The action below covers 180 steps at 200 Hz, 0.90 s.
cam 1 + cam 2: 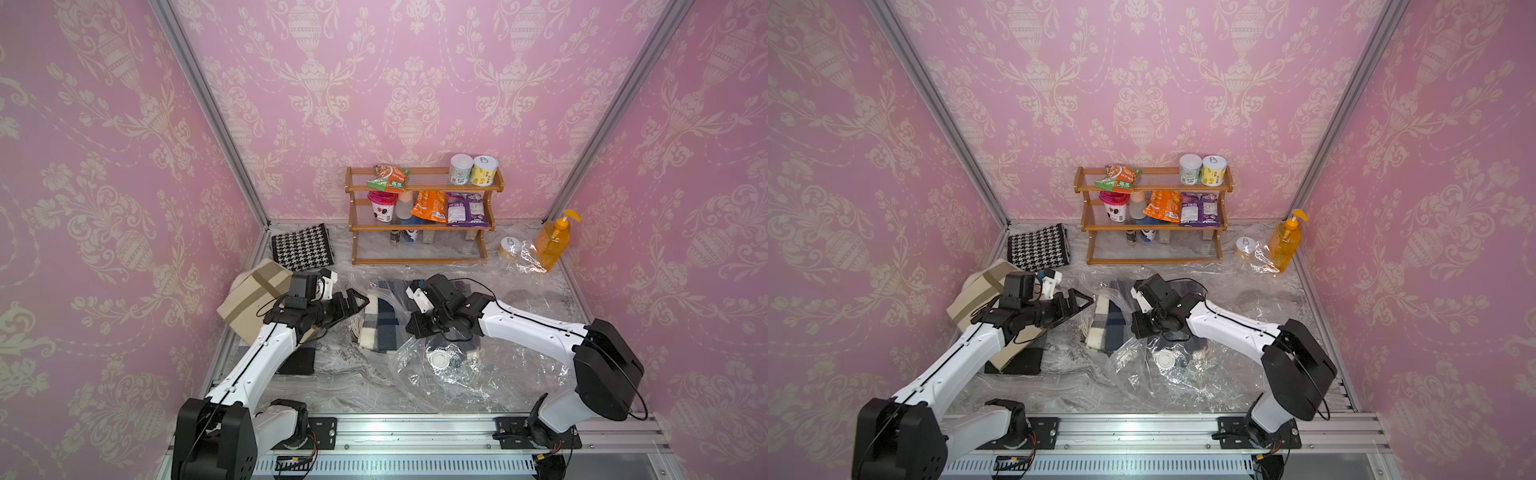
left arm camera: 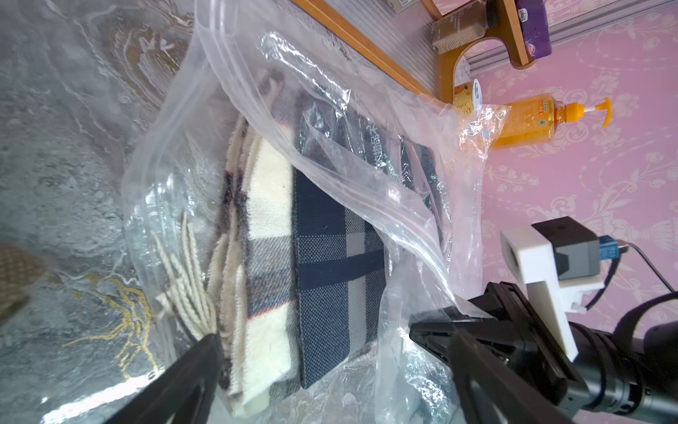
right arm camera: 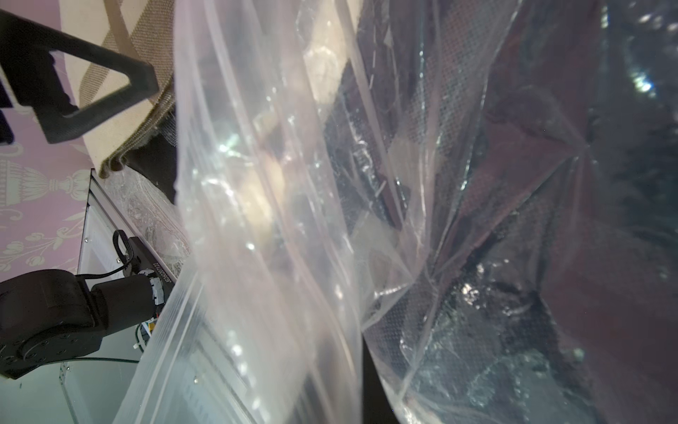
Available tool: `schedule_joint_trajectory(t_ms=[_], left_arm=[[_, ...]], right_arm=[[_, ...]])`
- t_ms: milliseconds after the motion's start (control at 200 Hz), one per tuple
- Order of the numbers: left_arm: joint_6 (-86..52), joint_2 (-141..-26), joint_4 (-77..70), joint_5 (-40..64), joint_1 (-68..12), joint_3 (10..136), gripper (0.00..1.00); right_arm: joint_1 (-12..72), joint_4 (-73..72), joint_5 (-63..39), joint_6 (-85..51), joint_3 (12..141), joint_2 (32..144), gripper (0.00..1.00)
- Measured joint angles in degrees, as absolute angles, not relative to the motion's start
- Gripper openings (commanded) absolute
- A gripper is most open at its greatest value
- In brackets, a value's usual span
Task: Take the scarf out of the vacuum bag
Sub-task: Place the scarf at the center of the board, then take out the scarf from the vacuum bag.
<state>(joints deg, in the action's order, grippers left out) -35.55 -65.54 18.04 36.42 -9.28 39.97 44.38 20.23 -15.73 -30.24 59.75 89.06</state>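
Right gripper (image 2: 425, 326) is pinching the bag's (image 1: 419, 374) top film, propping its mouth open; left gripper (image 1: 358, 302), jaws spread, is hovering beside the scarf (image 1: 376, 328) lying just inside, likely to grab it.

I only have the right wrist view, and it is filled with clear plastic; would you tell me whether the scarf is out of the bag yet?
Observer: Not yet; the plaid scarf lies in the open mouth of the vacuum bag.
Operator: What does the right gripper hold?
Observer: The right gripper is shut on the bag's upper layer.
Operator: And the left one?
Observer: The left gripper is open, right beside the scarf's fringed end.
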Motion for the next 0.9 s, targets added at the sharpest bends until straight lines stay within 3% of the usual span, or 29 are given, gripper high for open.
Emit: schedule_joint_trajectory(t_ms=[270, 900], left_arm=[[-39.5, -66.5, 13.3, 35.1, -16.4, 37.6, 0.96], [-46.2, -75.1, -2.6, 35.9, -19.3, 31.3, 0.90]], right_arm=[[44.4, 20.2, -14.2, -30.9, 58.3, 87.8, 0.13], [44.4, 20.1, -12.0, -31.3, 55.2, 83.3, 0.16]])
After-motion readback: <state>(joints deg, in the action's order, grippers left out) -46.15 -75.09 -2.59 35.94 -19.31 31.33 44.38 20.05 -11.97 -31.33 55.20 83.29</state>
